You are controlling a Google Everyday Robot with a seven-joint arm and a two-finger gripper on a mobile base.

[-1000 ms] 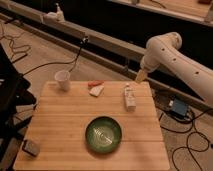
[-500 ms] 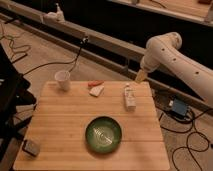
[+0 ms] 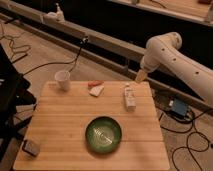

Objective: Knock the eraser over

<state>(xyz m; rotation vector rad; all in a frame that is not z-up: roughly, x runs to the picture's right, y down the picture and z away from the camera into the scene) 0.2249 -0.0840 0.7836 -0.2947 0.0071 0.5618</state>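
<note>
We read the pale wooden square table (image 3: pixel 60 115) as a clock face, with twelve on the edge farthest from us. The eraser (image 3: pixel 31 146), a small dark grey-black block with a paler grey face, sits at about eight o'clock, right in the near left corner and close to both edges. Nothing touches it, and we cannot tell whether it stands on an edge or lies flat. The round glossy green bowl (image 3: pixel 103 134) rests just off the centre toward five o'clock, well apart from the eraser. At eleven o'clock a white paper cup (image 3: pixel 62 80) stands upright near the far left corner. At twelve, close to the far edge, lies a pale wedge-shaped piece (image 3: pixel 97 90), with a small red-orange sliver (image 3: pixel 95 83) just beyond it. A white oblong bottle-like object (image 3: pixel 130 96) lies toward two o'clock, its long side running roughly from far to near. The thick white robot arm (image 3: pixel 175 60) comes in from the right, and its tan-tipped gripper (image 3: pixel 141 76) hangs above the far right corner at about one o'clock, just beyond the bottle-like object and the whole table away from the eraser. Its jaws stand wide and we see nothing between them. On the floor to the right, at three o'clock, a small blue box (image 3: pixel 178 107) lies among dark cables (image 3: pixel 192 135)
</note>
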